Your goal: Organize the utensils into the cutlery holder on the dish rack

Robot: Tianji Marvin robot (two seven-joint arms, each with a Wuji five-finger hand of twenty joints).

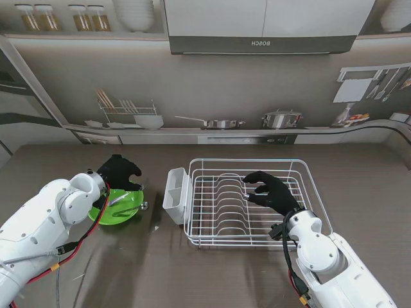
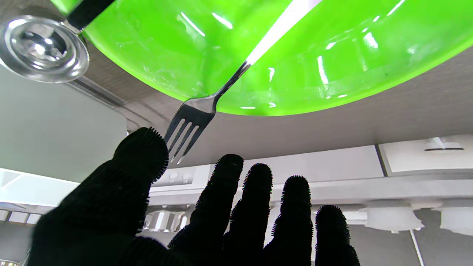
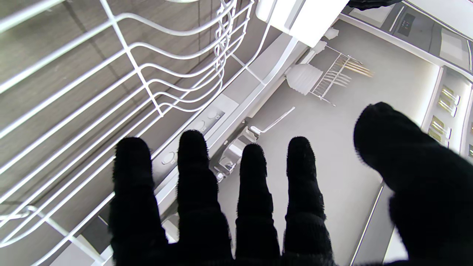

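A bright green bowl (image 1: 117, 206) sits on the table left of the rack and holds a metal fork (image 2: 192, 118) with a white handle. A steel ladle-like spoon head (image 2: 42, 48) with a dark handle leans at the bowl's rim. My left hand (image 1: 119, 172) hovers over the far side of the bowl, open, its fingertips (image 2: 144, 147) close to the fork tines without touching. The white wire dish rack (image 1: 302, 168) carries a white cutlery holder (image 1: 175, 195) on its left side. My right hand (image 1: 271, 191) is spread open above the rack's plate slots, holding nothing.
A counter ledge along the back wall carries a pan (image 1: 218, 122), a pot (image 1: 280, 119) and a small rack with a bowl (image 1: 148, 120). Bare brown table lies nearer to me, in front of the bowl and the rack.
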